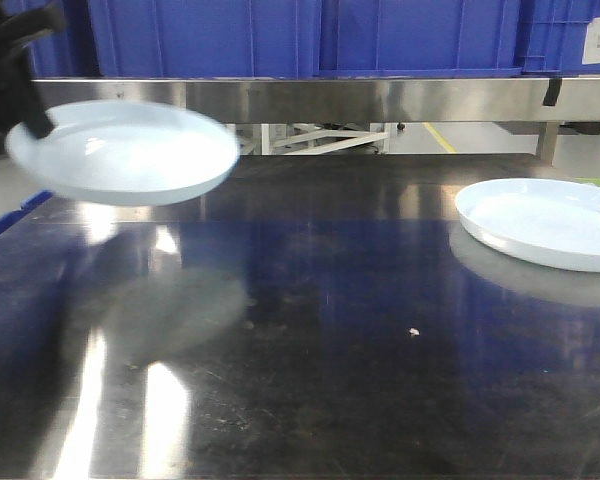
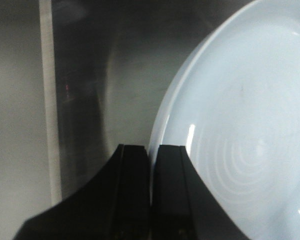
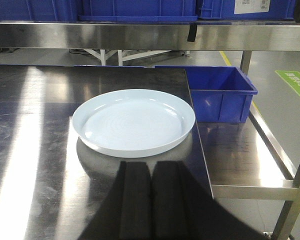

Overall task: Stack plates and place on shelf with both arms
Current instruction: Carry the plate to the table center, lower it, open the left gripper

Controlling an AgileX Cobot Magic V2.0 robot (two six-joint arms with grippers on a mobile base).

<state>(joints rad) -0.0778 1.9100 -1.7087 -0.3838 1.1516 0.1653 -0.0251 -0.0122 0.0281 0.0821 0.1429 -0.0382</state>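
One pale bluish-white plate (image 1: 125, 150) hangs tilted above the left of the dark steel table (image 1: 310, 330), blurred. My left gripper (image 1: 32, 122) is shut on its left rim. In the left wrist view the two black fingers of the left gripper (image 2: 151, 150) pinch the edge of that plate (image 2: 240, 125). The second plate (image 1: 545, 222) lies flat on the table at the right. In the right wrist view this plate (image 3: 134, 122) sits just ahead of my right gripper (image 3: 151, 166), which is shut, holds nothing and does not touch it.
A stainless shelf (image 1: 380, 100) runs across the back above the table, carrying blue bins (image 1: 310, 35). Right of the table edge (image 3: 199, 135) there is a lower steel shelf (image 3: 240, 165) with a blue bin (image 3: 220, 92).
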